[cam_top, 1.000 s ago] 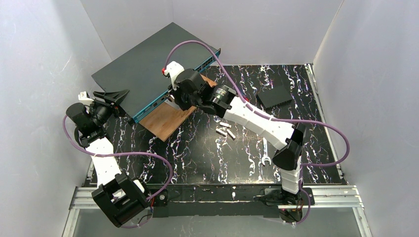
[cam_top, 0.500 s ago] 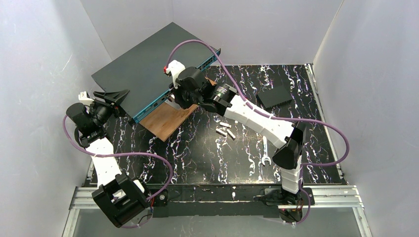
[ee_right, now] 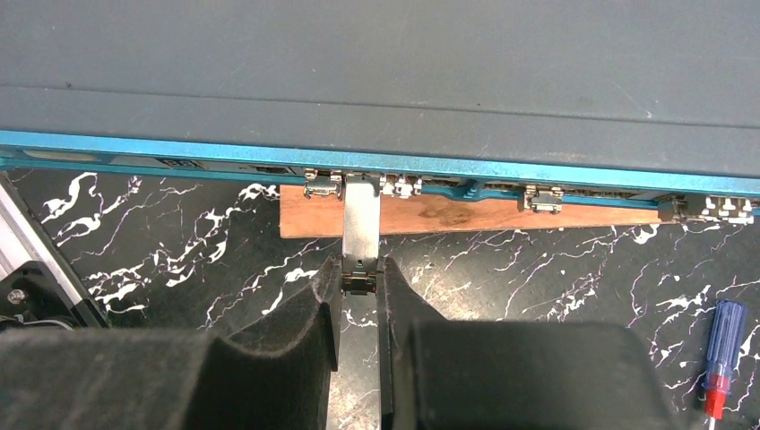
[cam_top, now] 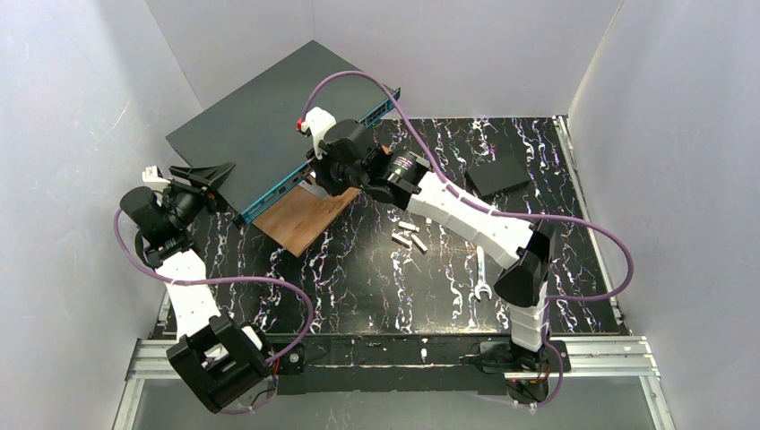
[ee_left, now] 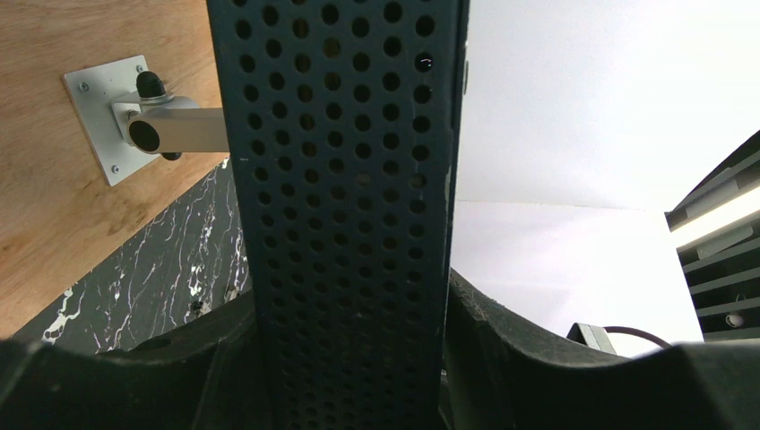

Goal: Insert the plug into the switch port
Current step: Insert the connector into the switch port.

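- Switch (cam_top: 269,116): lies in the far-left corner of the table (cam_top: 376,278), on a diagonal. Its far corner is close to the back wall.
- Teal edge (ee_right: 358,161): faces the open tabletop and the arms. In the right wrist view it runs straight across the frame, lined with small ports.
- Wooden board (cam_top: 305,219): juts out from beneath the teal edge, near its middle. The switch overlaps it.
- Free room: a wide stretch of bare marble top lies between the teal edge and the arm bases. Small metal pieces (cam_top: 410,235) lie just beside the right forearm, a wrench (cam_top: 481,276) near the right elbow, and a small black box (cam_top: 498,176) well apart at far right. A screwdriver (ee_right: 721,358) shows at the lower right of the right wrist view.
- Left side: tight. The switch's left end sits near the left wall.
- Plug (ee_right: 360,224): silver and narrow, square-on to the teal edge, with its front end at a port. Cannot tell whether it is fully seated.
- Right gripper (ee_right: 358,287): fingers clamped on the rear end of the plug. The arm is stretched far forward and leftward, with the wrist high over the board.
- Left gripper (ee_left: 349,313): fingers closed against both faces of the switch's perforated end panel. The arm is folded close along the left wall, with the wrist level with the switch's corner.
- Metal bracket with tube (ee_left: 134,121): fixed to a wooden surface, seen past the panel.
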Controlling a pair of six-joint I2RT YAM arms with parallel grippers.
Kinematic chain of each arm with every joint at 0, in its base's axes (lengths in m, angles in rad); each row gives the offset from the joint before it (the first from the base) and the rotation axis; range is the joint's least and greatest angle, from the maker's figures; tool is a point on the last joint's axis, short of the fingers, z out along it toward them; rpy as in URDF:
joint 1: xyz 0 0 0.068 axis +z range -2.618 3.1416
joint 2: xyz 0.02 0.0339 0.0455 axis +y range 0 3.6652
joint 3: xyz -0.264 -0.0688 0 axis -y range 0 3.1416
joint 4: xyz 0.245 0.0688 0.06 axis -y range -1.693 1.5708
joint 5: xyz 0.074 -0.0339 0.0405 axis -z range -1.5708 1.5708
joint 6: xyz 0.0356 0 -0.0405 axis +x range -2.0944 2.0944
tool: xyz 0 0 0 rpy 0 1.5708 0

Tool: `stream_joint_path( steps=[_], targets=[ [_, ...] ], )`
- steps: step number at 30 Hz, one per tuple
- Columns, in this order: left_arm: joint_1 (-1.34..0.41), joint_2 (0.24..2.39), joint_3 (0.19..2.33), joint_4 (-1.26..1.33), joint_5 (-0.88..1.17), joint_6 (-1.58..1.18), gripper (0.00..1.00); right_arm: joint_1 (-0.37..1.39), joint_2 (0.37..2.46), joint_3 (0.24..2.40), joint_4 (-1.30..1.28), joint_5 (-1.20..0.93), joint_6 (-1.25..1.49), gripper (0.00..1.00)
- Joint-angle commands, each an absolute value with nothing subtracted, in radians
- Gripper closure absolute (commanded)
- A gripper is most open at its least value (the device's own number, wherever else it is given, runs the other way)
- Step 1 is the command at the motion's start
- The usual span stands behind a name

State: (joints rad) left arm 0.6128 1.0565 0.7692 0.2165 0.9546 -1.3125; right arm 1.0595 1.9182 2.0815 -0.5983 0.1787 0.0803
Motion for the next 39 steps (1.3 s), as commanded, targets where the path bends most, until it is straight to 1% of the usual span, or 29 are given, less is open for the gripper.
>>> stream_joint_path(
  steps=[1, 8, 25, 29, 31, 39],
  targets=[
    [0.580, 1.033, 0.759, 0.203, 1.051, -1.237, 1.00, 1.054, 1.927, 2.141, -0.516, 0.162, 0.090, 0.99],
    [0.580, 1.034, 0.761, 0.204, 1.051, -1.236, 1.00, 1.054, 1.960, 2.188, -0.500, 0.163, 0.092, 0.99],
    [0.580, 1.031, 0.758, 0.203, 1.049, -1.235, 1.00, 1.054, 1.962, 2.108, -0.310, 0.168, 0.138, 0.98],
    [0.580, 1.030, 0.758, 0.203, 1.049, -1.235, 1.00, 1.054, 1.910, 2.031, -0.264, 0.187, 0.145, 0.92],
    [0.580, 1.030, 0.758, 0.204, 1.048, -1.235, 1.00, 1.054, 1.875, 1.984, -0.237, 0.200, 0.146, 0.86],
    [0.580, 1.028, 0.758, 0.204, 1.046, -1.235, 1.00, 1.054, 1.792, 1.872, -0.216, 0.212, 0.138, 0.71]
  ],
)
